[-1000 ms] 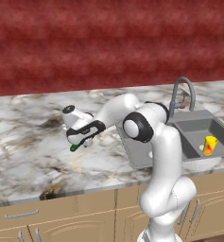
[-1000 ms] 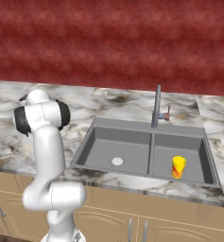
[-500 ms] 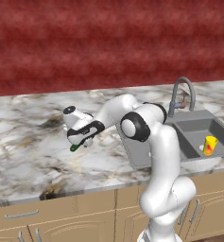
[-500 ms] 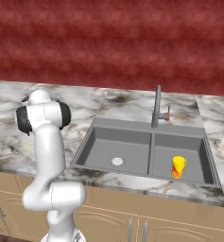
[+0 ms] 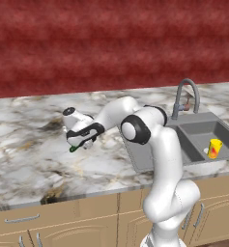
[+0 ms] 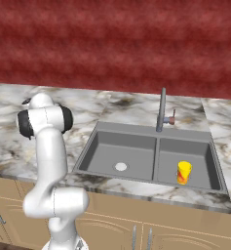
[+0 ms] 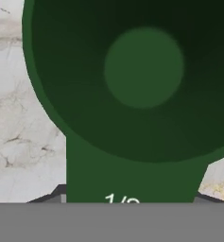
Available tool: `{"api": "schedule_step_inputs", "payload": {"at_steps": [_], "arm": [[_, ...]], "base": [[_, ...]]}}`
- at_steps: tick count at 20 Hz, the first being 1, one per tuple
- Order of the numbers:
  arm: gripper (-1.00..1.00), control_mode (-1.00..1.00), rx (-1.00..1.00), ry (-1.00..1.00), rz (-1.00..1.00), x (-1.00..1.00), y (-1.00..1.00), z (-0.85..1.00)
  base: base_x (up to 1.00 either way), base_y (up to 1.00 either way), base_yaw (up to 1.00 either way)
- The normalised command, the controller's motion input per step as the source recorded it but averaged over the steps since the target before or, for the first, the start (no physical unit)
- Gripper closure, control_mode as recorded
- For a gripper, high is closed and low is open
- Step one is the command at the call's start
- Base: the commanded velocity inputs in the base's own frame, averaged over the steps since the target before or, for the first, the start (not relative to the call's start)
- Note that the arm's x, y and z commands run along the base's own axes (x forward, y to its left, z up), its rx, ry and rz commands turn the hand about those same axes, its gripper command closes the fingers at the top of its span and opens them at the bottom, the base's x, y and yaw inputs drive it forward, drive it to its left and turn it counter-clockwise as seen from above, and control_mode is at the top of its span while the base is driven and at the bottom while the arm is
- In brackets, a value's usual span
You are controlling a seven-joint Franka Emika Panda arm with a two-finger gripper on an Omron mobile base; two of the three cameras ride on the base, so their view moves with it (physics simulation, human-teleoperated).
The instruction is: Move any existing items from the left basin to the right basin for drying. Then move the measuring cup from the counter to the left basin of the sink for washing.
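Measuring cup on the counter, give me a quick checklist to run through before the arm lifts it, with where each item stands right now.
1. Yellow cup out of left basin, upright in right basin: ok.
2. Left basin floor free for the drop: ok.
3. Claw down at the measuring cup on the counter: ok.
4. Handle centred between the fingers in the hand view: ok.
5. Claw closed firmly on the handle: cannot tell.
6. Faucet clear of the path: cannot tell.
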Motion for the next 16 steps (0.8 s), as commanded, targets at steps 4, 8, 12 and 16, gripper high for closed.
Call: {"api": "schedule_step_inputs", "payload": {"at_steps": [4, 8, 12, 16], "arm": [[1.0, -1.0, 0.0, 0.01, 0.0, 0.0, 0.0, -0.02], [1.0, -1.0, 0.01, -0.01, -0.01, -0.08, -0.07, 0.0], [1.0, -1.0, 0.01, -0.1, -0.06, -0.35, -0.27, 0.17], [1.0, -1.0, 0.0, -0.08, -0.05, -0.26, -0.36, 0.28]], "base": [[0.0, 0.0, 0.0], [0.0, 0.0, 0.0], [0.0, 0.0, 0.0], [0.0, 0.0, 0.0]]}}
